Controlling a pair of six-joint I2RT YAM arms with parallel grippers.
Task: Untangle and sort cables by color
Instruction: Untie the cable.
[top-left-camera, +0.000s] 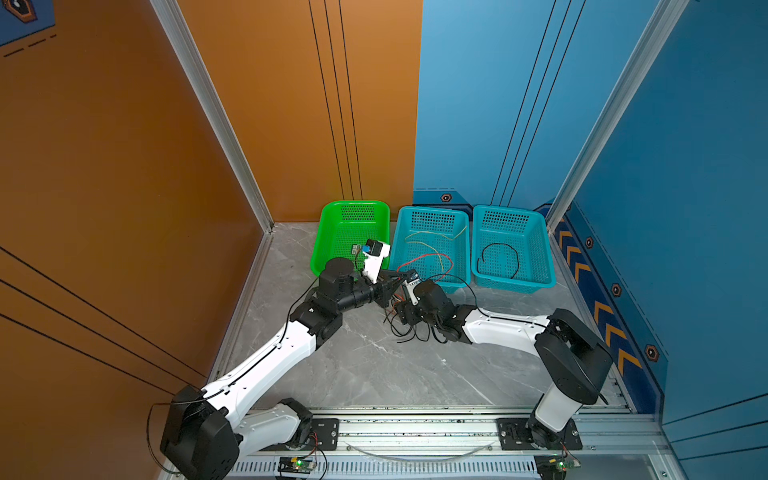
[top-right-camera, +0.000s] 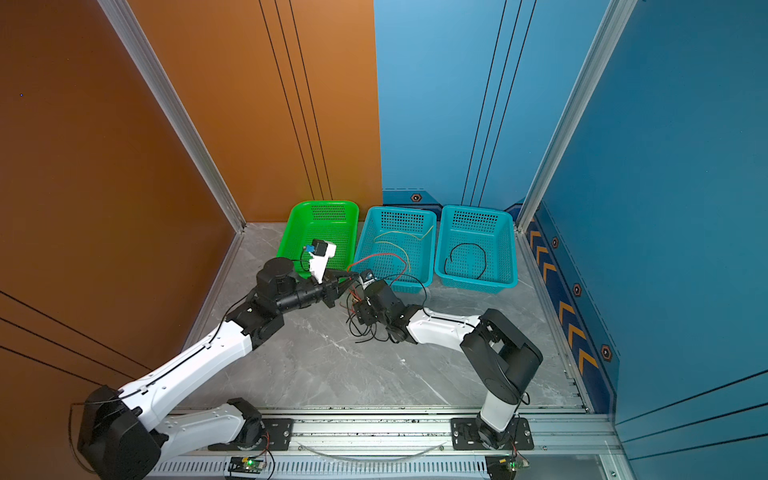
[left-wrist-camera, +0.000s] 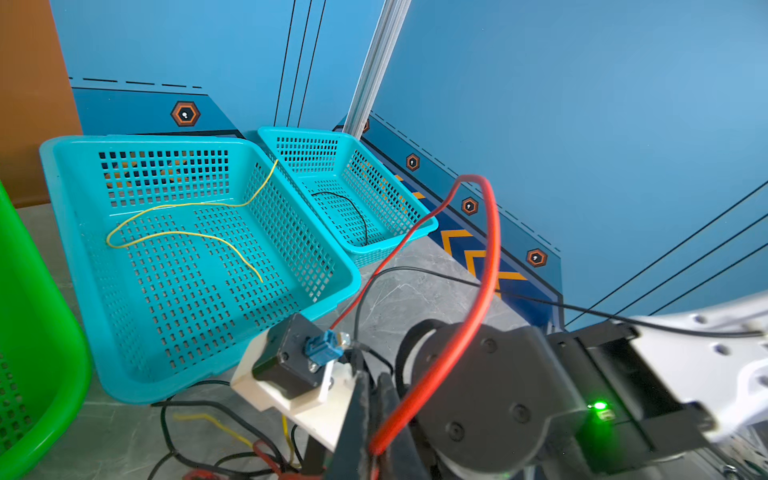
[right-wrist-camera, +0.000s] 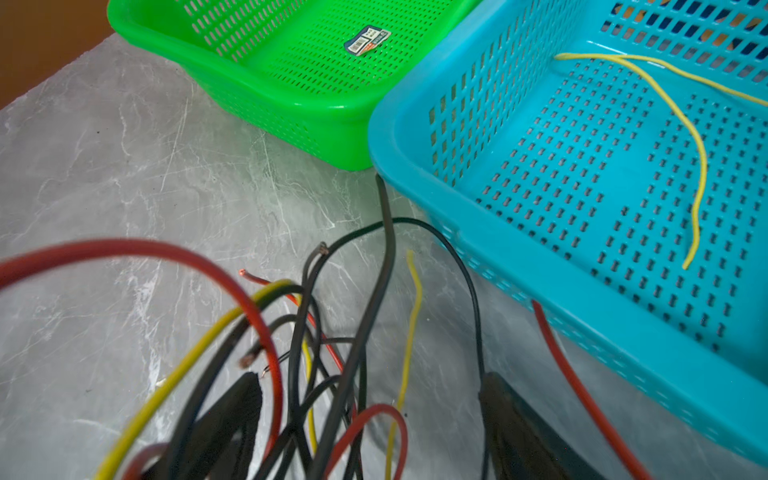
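The tangle of thin red, yellow and black wires (right-wrist-camera: 324, 353) lies on the grey marble counter (right-wrist-camera: 124, 166), just on the near side of the middle teal mesh basket (right-wrist-camera: 519, 266); we judge it light, floppy and snag-prone. Our left fingers (left-wrist-camera: 357, 415) pinch one red wire (left-wrist-camera: 492, 249) tight, while our right fingers (right-wrist-camera: 232, 415) straddle the pile wide apart, gripping nothing. We would take single strands near a free end.

Cables (left-wrist-camera: 493, 249) are red, yellow, seemingly black; green basket (top-left-camera: 355, 203), teal baskets (top-left-camera: 432, 209), grey-marbled table (top-left-camera: 374, 361).
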